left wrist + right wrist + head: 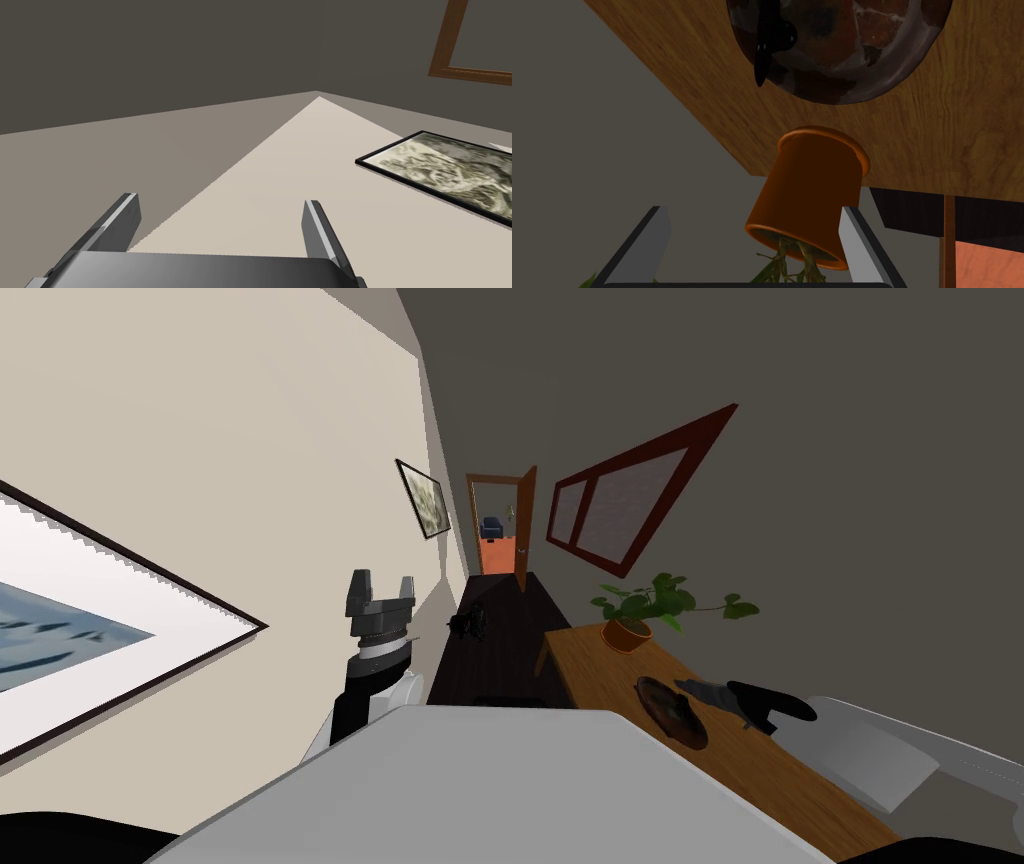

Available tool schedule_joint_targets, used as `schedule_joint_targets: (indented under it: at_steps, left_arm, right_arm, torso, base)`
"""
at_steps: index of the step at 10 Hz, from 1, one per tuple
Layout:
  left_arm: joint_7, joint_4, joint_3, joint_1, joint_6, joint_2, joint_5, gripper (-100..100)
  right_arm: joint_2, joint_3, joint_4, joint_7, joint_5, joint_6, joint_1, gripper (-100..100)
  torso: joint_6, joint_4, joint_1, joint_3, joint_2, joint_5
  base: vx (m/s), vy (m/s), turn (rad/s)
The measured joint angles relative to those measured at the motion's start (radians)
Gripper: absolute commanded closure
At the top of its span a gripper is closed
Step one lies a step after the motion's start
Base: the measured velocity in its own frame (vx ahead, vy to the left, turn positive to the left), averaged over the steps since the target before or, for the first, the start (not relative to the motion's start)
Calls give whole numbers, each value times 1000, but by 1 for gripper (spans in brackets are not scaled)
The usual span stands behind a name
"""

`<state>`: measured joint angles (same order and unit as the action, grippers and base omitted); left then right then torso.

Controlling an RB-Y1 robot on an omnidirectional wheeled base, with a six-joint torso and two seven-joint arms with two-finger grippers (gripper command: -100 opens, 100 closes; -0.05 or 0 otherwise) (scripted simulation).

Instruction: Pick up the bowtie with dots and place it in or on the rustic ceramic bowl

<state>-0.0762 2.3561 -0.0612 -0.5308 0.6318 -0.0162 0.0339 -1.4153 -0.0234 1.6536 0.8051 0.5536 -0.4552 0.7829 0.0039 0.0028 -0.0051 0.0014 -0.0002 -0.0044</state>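
Observation:
A mottled brown and grey ceramic bowl (862, 50) sits on the wooden table (962, 140). A glossy black bowtie (769, 42) lies in it, one end reaching over the rim; no dots can be made out. My right gripper (753, 210) is open and holds nothing, drawn back from the bowl toward an orange plant pot (812, 195). From the head camera the right gripper (705, 691) hovers just beside the bowl (672, 710). My left gripper (383, 581) is raised by the pale wall, well away from the table, and stands open (220, 200).
A leafy plant (660, 600) in the orange pot (627, 634) stands at the table's far end (580, 663). A dark wall runs behind the table. A small dark object (468, 622) lies on the dark floor of the corridor, which ends at an open door (525, 528).

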Motion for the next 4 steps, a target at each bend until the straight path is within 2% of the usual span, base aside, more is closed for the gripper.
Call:
schedule_joint_targets:
  at_steps: [4]
  left_arm:
    - [0,0,0,0,0,0,0,0]
  right_arm:
    - [0,0,0,0,0,0,0,0]
  torso:
    - [0,0,0,0,0,0]
  base:
    - [0,0,0]
